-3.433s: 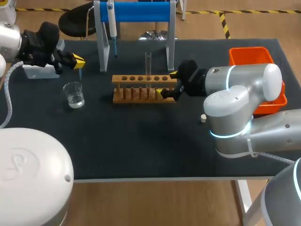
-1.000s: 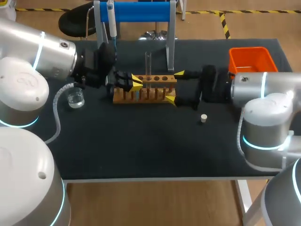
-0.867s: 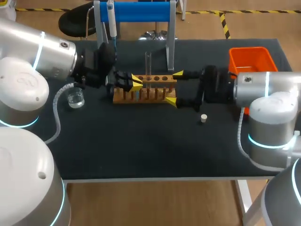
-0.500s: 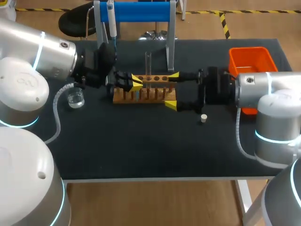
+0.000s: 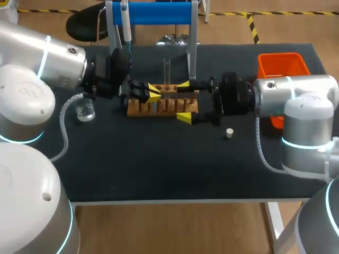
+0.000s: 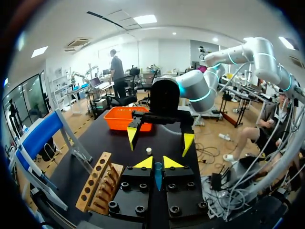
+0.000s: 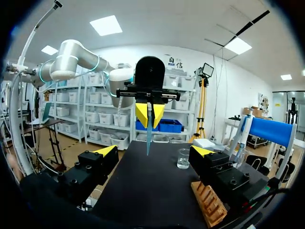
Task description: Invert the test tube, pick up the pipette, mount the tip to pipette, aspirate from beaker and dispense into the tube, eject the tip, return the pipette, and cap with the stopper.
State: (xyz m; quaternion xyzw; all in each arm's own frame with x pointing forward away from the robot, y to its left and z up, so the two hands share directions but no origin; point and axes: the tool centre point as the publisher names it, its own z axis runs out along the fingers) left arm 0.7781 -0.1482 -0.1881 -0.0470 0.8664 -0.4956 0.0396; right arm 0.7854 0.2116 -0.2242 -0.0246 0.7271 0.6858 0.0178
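Facing the right jaws, wide open and empty, the test tube (image 5: 167, 69) stands upright in the rack (image 5: 164, 107) just beyond them; left jaws pinch a blue tip (image 6: 157, 174), probably the pipette's.

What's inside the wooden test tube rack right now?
One clear glass test tube stands upright in the wooden rack. The left gripper covers its left-end holes; the other visible ones look empty.

My left arm (image 5: 50, 61) comes in from the left, wrist level, left gripper (image 5: 153, 91) pinched tight on a blue tip (image 6: 157, 174). Right arm (image 5: 291, 98) reaches in from the right, right gripper (image 5: 185, 101) facing it, fingers spread wide.
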